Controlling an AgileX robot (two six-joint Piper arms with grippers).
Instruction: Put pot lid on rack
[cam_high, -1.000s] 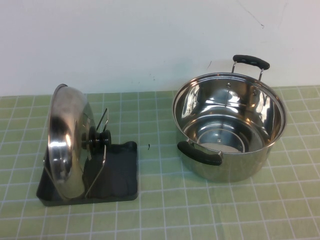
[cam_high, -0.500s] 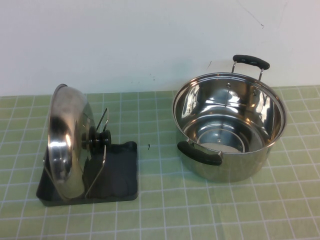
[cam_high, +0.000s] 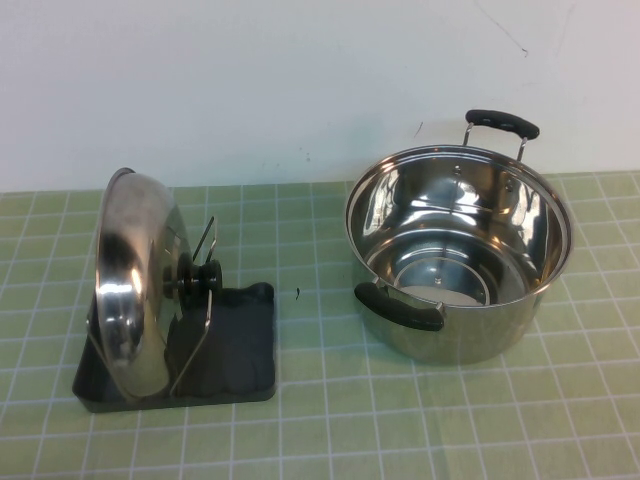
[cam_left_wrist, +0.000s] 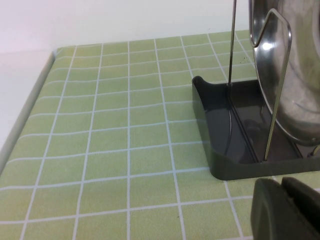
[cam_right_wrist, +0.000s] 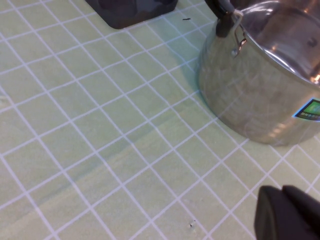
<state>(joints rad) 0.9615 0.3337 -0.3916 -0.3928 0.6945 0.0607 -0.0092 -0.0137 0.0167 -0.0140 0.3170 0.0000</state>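
The shiny steel pot lid (cam_high: 137, 285) stands on edge in the black rack (cam_high: 235, 350) at the left of the table, leaning against the wire loops (cam_high: 205, 245), its black knob (cam_high: 203, 278) facing right. In the left wrist view the rack (cam_left_wrist: 227, 145) and the lid's rim (cam_left_wrist: 292, 85) lie just beyond my left gripper (cam_left_wrist: 281, 186), which is shut and holds nothing. My right gripper (cam_right_wrist: 281, 194) is also shut and holds nothing, high over the mat near the pot. Neither arm shows in the high view.
A deep steel pot (cam_high: 460, 250) with two black handles stands at the right on the green checked mat (cam_high: 320, 420); its side (cam_right_wrist: 255, 95) is close to my right gripper. A white wall runs along the back. The mat's left edge (cam_left_wrist: 30, 110) shows in the left wrist view.
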